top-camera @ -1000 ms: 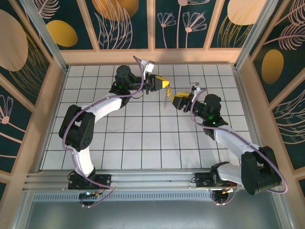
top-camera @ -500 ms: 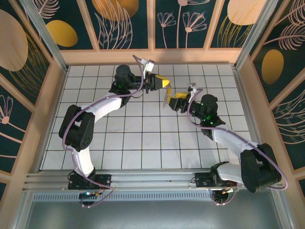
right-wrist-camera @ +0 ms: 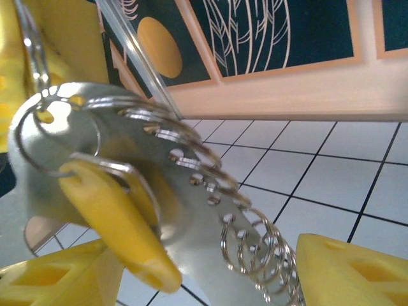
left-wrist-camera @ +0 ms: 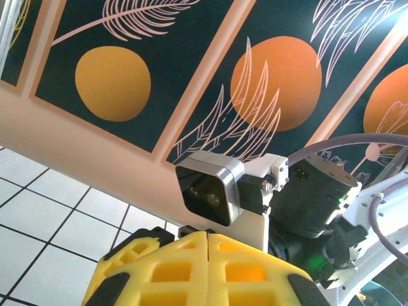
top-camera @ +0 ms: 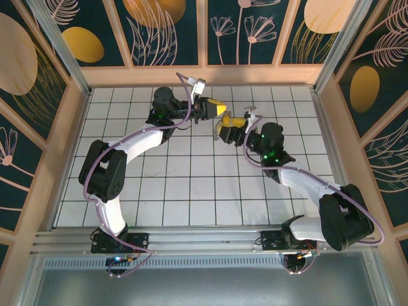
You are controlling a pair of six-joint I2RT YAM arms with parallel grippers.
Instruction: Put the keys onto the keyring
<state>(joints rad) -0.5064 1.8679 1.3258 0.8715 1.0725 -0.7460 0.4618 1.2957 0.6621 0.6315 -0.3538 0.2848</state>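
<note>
White tiled worktop, flowered walls. Left claw is pressed together, pinching the keyring aloft. Right claw is spread around the hanging yellow key. We judge the key hooked on, threading unconfirmed.

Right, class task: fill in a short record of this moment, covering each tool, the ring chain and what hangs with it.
Left tool: shut, gripping the top of the chain of small silver wire rings
Right tool: open, one finger on either side of the hanging bunch
Hanging with the chain: yellow key-like piece and flat silver metal plate
Height: bunch held above the white tiled floor
</note>
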